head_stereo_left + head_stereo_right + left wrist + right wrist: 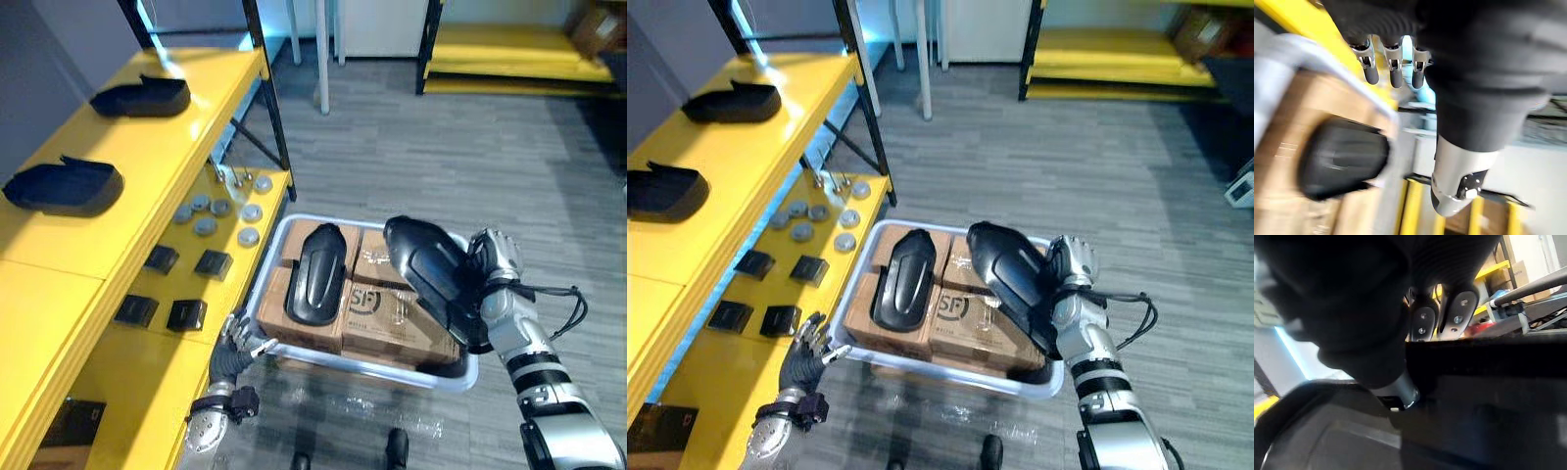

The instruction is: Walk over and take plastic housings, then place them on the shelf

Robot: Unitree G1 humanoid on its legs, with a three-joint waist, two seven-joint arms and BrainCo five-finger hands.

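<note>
Above the right side of the white-rimmed plastic bin (315,218), the right hand (493,257) had a glossy black moulded plastic housing (431,274) up in the air, clear of the brown cardboard boxes (392,328) packed inside. The right wrist view backed it up: silver fingers (1422,323) hooked over the housing's dark edge, a firm hold by the look of it. Just beside the bin's front left corner hung the left hand (231,348), its fingers (1396,73) straight and loose, carrying nothing. One more long black housing (315,274) lay flat across the boxes on the bin's left side, untouched. Over on the top board of the yellow metal shelf (167,147), two more pieces were down: the far shelf housing (142,98) toward the far end and the near shelf housing (64,186) closer in, well apart, with bare board nearer than both. So the score, as I judged it, was two shelved, one lifted but not delivered, and one waiting in the bin. What was left looked like the carry across to that top board, a set-down there, then a return trip for the last piece.
</note>
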